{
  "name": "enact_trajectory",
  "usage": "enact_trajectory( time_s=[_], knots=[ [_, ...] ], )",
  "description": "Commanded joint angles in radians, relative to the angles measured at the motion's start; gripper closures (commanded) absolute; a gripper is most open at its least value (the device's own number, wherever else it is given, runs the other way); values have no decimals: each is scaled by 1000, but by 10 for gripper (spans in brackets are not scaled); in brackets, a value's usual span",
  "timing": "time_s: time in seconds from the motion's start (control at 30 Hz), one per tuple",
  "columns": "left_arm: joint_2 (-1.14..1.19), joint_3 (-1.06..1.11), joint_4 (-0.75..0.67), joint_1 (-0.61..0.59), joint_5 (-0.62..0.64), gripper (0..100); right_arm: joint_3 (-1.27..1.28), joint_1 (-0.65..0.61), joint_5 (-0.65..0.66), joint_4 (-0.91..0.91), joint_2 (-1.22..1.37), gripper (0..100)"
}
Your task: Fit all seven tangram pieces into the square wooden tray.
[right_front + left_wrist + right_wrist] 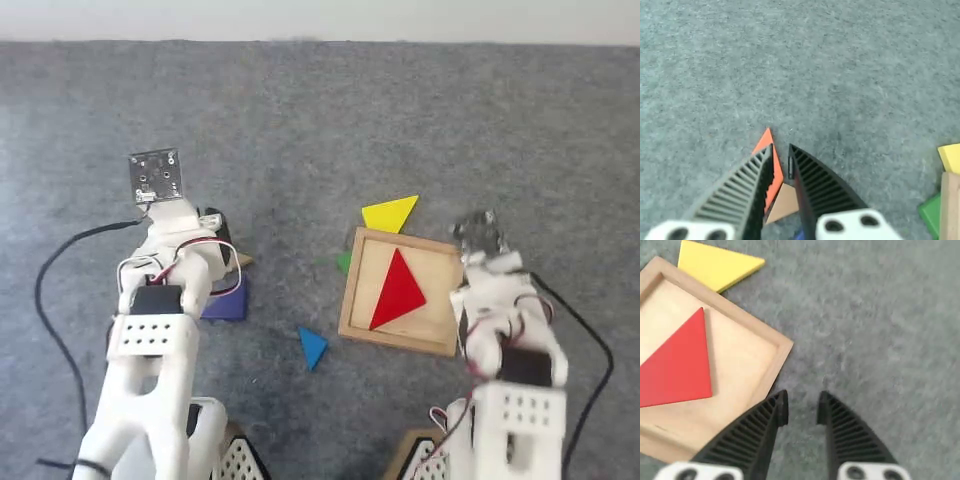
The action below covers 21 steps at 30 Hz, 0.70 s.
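Observation:
The square wooden tray (358,300) (742,367) lies right of centre with a red triangle (398,290) (677,367) in it. A yellow triangle (390,213) (715,265) lies just beyond its far edge and a green piece (344,262) (935,212) at its left edge. The blue triangle (313,347) lies in front and a purple piece (226,302) by the left arm. My left gripper (781,148) (215,238) is low over the carpet, shut above an orange triangle (774,172), with a tan piece (785,202) (243,260) beneath. My right gripper (802,402) is open over bare carpet beside the tray's far right corner.
Grey carpet (320,120) covers the table, with free room across its far half. The right arm (500,310) stands close against the tray's right edge. A black cable (45,290) loops on the left.

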Motion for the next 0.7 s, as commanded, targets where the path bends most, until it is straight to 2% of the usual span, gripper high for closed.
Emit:
enact_trajectory(
  time_s=[0.0, 0.23, 0.5, 0.67],
  knots=[
    [0, -10, -28, 0, -17, 953, -176, -70, -97, -94, 424, 803],
    [0, -10, -28, -3, -18, 953, -334, -88, -285, -223, 871, 800],
    [-2, -10, -28, -2, -18, 953, -462, -88, -310, -193, 1095, 806],
    [-2, -10, -28, 0, -18, 953, -463, -73, -308, -182, 1115, 962]
  ],
)
